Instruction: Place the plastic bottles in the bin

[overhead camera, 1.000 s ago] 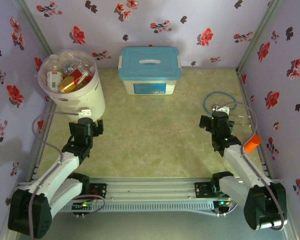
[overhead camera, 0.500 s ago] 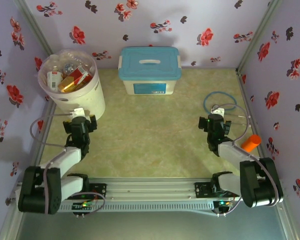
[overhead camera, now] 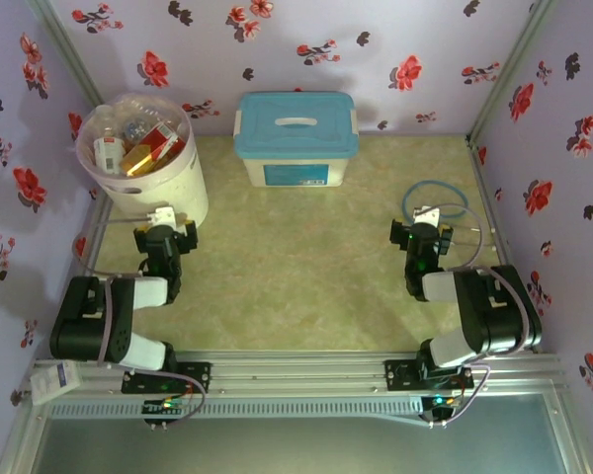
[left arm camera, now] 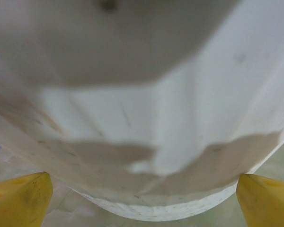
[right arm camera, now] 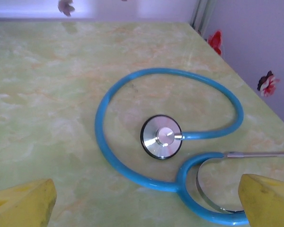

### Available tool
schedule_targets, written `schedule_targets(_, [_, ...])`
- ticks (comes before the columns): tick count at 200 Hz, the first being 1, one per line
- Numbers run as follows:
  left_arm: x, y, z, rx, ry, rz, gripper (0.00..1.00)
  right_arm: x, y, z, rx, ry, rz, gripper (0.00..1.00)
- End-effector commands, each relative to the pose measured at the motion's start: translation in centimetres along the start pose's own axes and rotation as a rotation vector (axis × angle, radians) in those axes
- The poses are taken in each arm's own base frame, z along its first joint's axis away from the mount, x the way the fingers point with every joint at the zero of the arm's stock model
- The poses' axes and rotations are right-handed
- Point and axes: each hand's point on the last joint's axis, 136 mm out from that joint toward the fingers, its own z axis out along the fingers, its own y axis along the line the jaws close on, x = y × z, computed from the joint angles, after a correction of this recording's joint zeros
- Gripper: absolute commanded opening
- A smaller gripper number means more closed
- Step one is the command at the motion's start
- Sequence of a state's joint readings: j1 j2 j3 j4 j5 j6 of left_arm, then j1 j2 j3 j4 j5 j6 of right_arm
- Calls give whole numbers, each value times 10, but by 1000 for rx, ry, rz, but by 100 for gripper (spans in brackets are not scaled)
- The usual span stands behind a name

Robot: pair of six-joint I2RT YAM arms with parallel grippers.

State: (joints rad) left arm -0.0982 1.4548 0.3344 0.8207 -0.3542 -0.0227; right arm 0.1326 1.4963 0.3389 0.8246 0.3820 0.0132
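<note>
The round white plastic bin, lined with a translucent bag, stands at the far left of the green marbled table. The clear plastic bottles and small boxes, white, gold and red, lie piled inside it. Beside it sits a shut rectangular white box with a light-blue lid. The left end effector, spread wide and empty, faces the bin's wall. The right end effector, likewise wide and empty, points at a blue stethoscope.

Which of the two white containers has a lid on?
The box, shut under its blue lid; the round bin beside it stands open, bottles and small boxes inside.
</note>
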Motion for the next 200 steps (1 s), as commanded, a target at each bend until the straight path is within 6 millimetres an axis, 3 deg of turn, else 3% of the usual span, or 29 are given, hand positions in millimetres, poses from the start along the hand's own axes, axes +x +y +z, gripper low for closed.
schedule_targets(1, [-23, 0, 7, -1, -86, -4, 100, -13, -11, 5, -19, -72, 122, 99])
schedule_targets(14, [-21, 1, 9, 2, -79, -12, 100, -18, -15, 7, -9, -147, 137, 100])
schedule_targets(29, [-14, -1, 16, 13, -73, -11, 100, -12, -11, 8, -26, -63, 125, 99])
schedule_targets(44, [-12, 1, 17, 21, -47, -25, 100, -15, -12, 12, -18, -100, 126, 99])
schedule_targets(92, [-13, 2, 18, 19, -52, -31, 99, -12, -26, 15, 73, -46, 149, 99])
schedule_targets(200, [-13, 2, 18, 20, -55, -29, 100, -12, -26, 15, 73, -54, 147, 99])
